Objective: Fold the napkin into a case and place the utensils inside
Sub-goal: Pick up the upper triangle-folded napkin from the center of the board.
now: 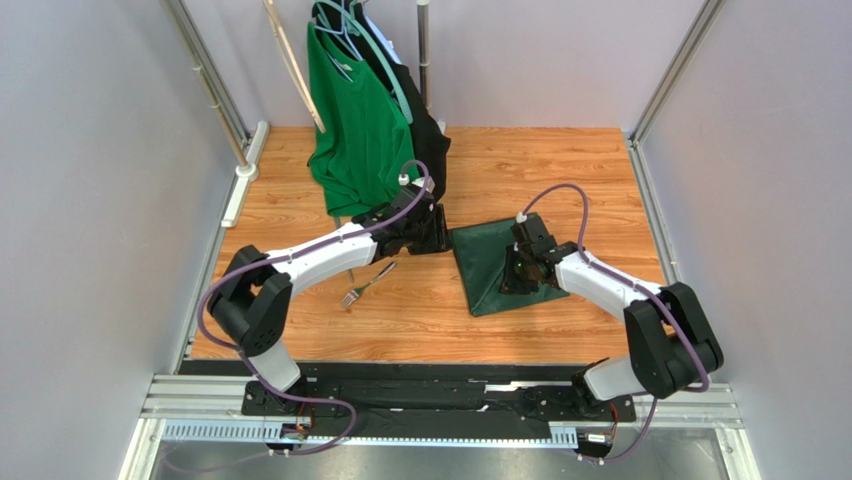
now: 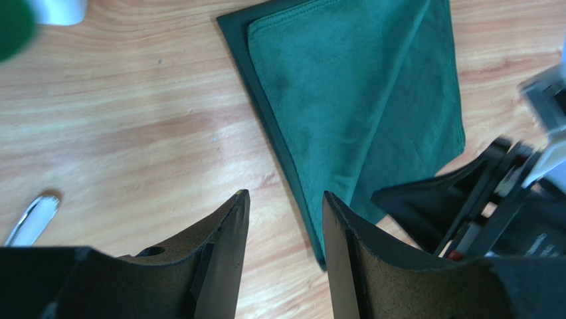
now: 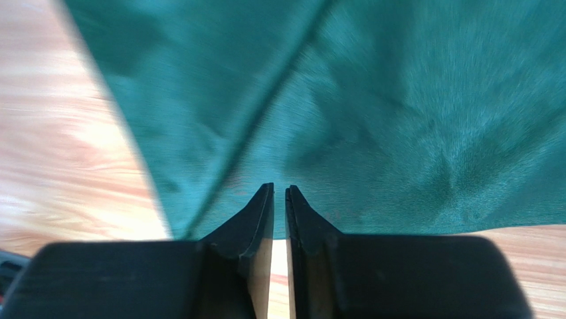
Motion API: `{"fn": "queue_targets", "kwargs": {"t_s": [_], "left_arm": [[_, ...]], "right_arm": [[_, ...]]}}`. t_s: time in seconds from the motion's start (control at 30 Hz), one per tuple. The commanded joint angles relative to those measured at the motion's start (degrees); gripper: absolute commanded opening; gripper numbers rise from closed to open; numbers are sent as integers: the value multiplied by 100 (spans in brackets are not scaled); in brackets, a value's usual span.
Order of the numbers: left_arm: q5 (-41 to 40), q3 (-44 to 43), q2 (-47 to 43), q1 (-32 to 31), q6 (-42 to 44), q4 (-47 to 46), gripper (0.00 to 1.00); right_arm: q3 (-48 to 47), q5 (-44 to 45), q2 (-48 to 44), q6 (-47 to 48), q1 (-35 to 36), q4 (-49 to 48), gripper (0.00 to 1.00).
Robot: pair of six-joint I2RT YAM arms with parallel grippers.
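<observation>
The dark green napkin (image 1: 487, 268) lies folded in layers on the wooden table, a narrower upper layer (image 2: 345, 100) resting on a wider lower one. My left gripper (image 1: 443, 230) hovers just off its left corner; in the left wrist view it (image 2: 284, 194) is open, with bare wood and the napkin's edge between the fingers. My right gripper (image 1: 517, 268) sits low over the napkin's right part. In the right wrist view it (image 3: 280, 187) has its jaws a narrow slit apart, nothing between them, tips at the cloth's (image 3: 372, 119) near edge. A silver fork (image 1: 366, 284) lies left of the napkin, its end (image 2: 32, 220) showing.
A bright green T-shirt (image 1: 355, 130) and a black garment (image 1: 428, 135) hang from hangers at the back, close behind my left arm. A white post foot (image 2: 60, 9) stands near them. Metal frame rails (image 1: 650, 190) border the table on both sides.
</observation>
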State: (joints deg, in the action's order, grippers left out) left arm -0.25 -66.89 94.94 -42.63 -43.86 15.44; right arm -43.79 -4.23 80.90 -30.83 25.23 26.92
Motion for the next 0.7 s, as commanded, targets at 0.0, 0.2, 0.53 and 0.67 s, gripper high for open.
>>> {"fn": "queue_targets", "kwargs": {"t_s": [0.0, 0.2, 0.53, 0.67], "left_arm": [[165, -429, 578, 53, -307, -480, 53], [-123, -851, 1211, 62, -361, -639, 53], [-555, -1765, 2116, 62, -527, -50, 54], [-756, -1783, 2205, 53, -668, 90, 51]], "right_arm": [[213, -34, 189, 68, -132, -459, 13], [652, 159, -57, 200, -598, -117, 10], [705, -148, -453, 499, -695, -99, 10], [705, -192, -417, 543, -704, -116, 9]]}}
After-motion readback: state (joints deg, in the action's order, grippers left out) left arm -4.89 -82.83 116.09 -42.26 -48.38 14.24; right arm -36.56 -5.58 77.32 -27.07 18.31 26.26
